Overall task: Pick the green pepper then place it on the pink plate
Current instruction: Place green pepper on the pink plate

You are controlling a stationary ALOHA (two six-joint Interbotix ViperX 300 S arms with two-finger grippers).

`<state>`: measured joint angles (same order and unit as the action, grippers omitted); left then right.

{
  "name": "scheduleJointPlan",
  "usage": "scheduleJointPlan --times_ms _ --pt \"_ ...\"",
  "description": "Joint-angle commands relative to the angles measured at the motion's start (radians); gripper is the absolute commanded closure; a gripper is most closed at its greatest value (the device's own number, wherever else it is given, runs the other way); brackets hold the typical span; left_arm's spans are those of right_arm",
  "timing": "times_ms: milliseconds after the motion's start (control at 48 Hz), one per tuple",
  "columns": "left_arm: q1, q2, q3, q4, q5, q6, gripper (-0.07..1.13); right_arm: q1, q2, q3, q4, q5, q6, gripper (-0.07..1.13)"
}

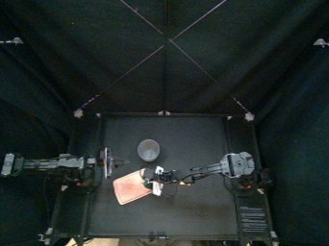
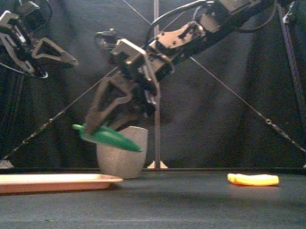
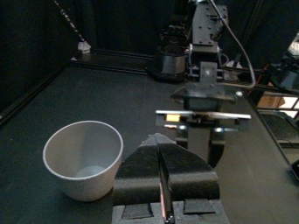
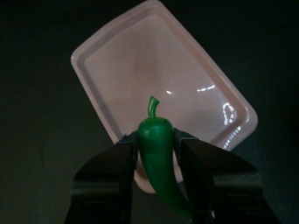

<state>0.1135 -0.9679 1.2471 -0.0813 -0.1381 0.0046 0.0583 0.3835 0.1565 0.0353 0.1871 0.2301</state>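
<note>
Pepper [image 4: 156, 140] clamped in right gripper [image 4: 159, 150], over pink plate [image 4: 128, 52] edge.

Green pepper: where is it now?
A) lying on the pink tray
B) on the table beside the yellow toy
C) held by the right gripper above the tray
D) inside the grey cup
C: the right gripper clamps the green pepper in the air over the pink tray.
</note>
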Motion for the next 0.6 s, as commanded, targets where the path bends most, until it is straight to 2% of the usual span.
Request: scheduleJointPlan --times_ms 21,333,604 --pt "0.003 0.002 -0.011 -0.002 -0.011 0.002 0.91 0.005 0.031 -0.123 -0.020 0.034 -0.002 0.41" --pt "0.008 0.002 0.005 0.000 -0.008 0.002 0.91 0.008 0.163 -0.287 -0.046 0.075 0.006 0.41" --pt "0.011 0.002 0.009 -0.002 -0.008 0.002 0.91 0.018 0.210 -0.348 -0.052 0.077 0.006 0.37"
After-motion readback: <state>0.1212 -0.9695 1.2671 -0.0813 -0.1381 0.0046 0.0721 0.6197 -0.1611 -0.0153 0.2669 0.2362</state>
